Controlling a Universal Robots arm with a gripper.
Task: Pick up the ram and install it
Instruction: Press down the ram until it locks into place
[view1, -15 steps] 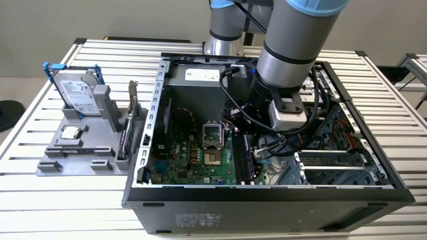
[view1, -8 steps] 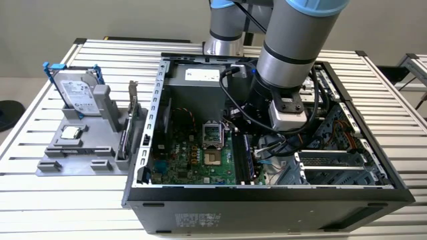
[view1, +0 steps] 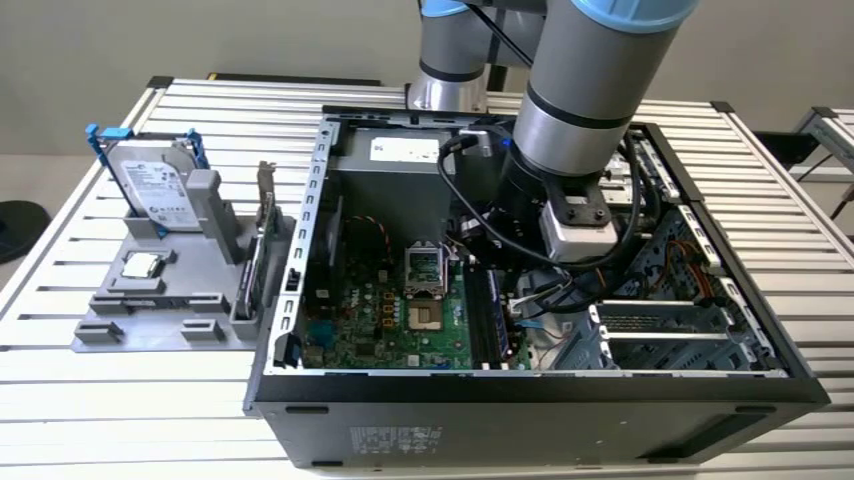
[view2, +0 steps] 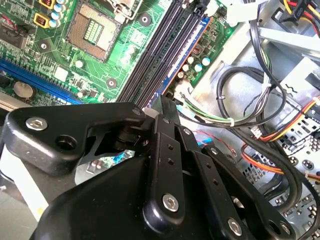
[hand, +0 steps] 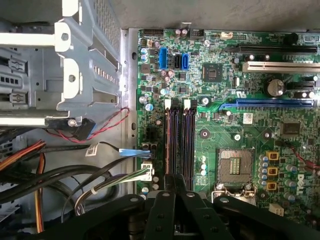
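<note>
My gripper (view2: 159, 106) is shut, its black fingers pressed together into one narrow tip. It hangs inside the open computer case (view1: 287, 300), low over one end of the black memory slots (hand: 180, 140) beside the processor socket (hand: 235, 165). In the exterior view the gripper (view1: 491, 285) sits under the grey wrist, over the slots (view1: 487, 320) on the green motherboard (view1: 387, 320). No ram sticks out from between the fingers. I cannot tell whether the ram sits in one of the slots below the tip.
Loose cables (view2: 260, 100) and a metal drive cage (hand: 60, 65) crowd the side of the slots. On the table at the exterior view's left, a grey holder (view1: 114, 325) carries a hard drive (view1: 154, 185), a chip (view1: 140, 265) and a card with a metal bracket (view1: 267, 215).
</note>
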